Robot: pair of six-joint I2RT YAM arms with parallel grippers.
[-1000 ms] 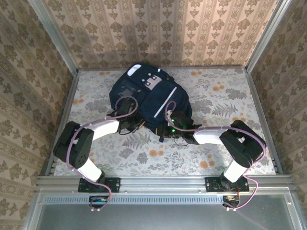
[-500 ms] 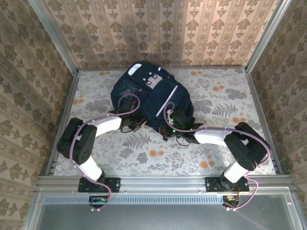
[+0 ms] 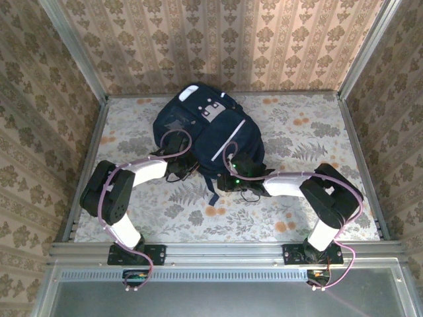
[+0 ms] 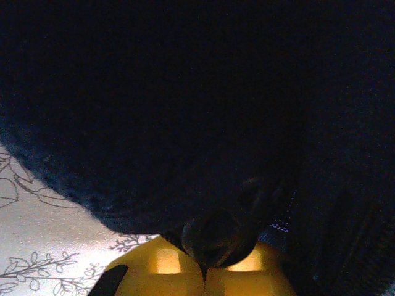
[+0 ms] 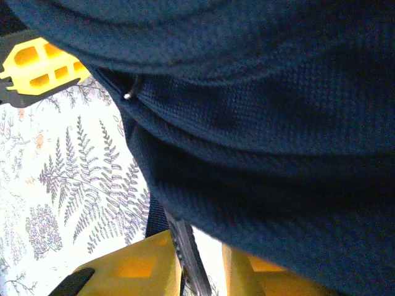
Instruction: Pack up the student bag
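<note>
Positioning the student bag (image 3: 211, 132), it seems, with your left pincer (image 4: 203, 264) shut on its fabric and your right pincer (image 5: 197, 248) narrowly parted astride a strap (image 5: 159, 217) — you'll next need its zipper.

The top camera looks down from high behind the table (image 3: 264, 221), while both wrist cameras face forward, pressed close to the student bag (image 3: 205, 132), which all three share.
</note>
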